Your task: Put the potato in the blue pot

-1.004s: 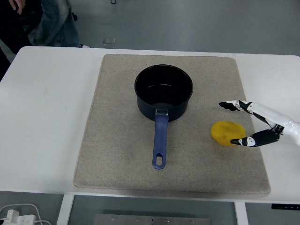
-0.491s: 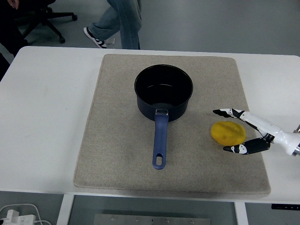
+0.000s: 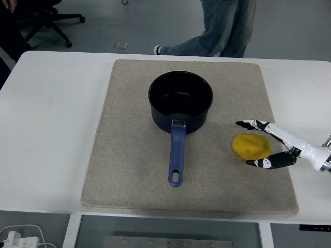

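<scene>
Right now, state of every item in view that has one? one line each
blue pot: upright on the mat, empty, handle pointing toward the near edge
potato: lying on the mat right of the pot, not lifted
right hand: open, fingers spread either side of the potato, no firm grasp visible
mat: flat on the white table
left hand: not in view
person: legs only, beyond the far edge

Since a second ago, right hand (image 3: 269,144) shifted lower and toward the near edge, fingers (image 3: 252,124) now bracketing the potato (image 3: 252,146) from its far and near sides rather than lying over its near edge. In the last half second, barely any further shift. Behind the table, person's legs (image 3: 222,28) moved from upper left across to upper right.
</scene>
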Motion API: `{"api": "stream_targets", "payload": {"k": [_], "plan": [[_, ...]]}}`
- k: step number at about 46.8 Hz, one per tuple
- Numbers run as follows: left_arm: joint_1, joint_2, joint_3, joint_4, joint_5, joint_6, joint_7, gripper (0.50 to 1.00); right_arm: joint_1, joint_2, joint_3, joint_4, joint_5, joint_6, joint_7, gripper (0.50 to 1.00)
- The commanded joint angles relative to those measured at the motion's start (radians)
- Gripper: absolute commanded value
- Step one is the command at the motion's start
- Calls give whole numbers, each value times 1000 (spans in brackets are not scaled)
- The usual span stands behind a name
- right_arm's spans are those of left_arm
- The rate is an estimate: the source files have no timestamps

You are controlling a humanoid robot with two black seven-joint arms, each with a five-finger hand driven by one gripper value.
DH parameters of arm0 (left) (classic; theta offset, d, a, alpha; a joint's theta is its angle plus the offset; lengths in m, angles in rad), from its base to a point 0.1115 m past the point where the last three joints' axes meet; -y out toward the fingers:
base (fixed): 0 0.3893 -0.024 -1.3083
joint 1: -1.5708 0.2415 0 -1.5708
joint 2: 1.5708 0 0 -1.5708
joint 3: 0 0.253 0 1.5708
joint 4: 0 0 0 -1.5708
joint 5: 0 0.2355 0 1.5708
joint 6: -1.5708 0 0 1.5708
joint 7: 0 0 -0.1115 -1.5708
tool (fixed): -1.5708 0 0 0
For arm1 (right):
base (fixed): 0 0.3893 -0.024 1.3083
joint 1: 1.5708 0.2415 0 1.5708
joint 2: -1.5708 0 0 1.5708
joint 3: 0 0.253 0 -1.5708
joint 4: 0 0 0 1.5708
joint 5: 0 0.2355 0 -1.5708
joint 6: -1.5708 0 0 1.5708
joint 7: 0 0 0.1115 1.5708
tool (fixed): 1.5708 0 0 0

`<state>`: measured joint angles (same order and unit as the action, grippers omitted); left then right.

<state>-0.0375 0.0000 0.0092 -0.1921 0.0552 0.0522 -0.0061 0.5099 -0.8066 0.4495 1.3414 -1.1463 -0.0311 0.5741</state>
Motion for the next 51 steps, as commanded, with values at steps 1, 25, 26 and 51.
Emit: {"api": "stream_targets", "payload": {"k": [1, 25, 26, 51], "plan": [[-1, 0, 0, 0, 0, 0, 0, 996, 1, 6, -2, -13, -1, 0, 7, 809], [1, 0, 0, -1, 0, 1, 0, 996, -5, 14, -6, -42, -15, 5, 33, 734], [1, 0, 0, -1, 0, 0, 0, 996, -5, 14, -6, -42, -15, 5, 35, 719], [1, 0, 2, -1, 0, 0, 0, 996, 12, 12, -23, -59, -10, 11, 37, 500]]}}
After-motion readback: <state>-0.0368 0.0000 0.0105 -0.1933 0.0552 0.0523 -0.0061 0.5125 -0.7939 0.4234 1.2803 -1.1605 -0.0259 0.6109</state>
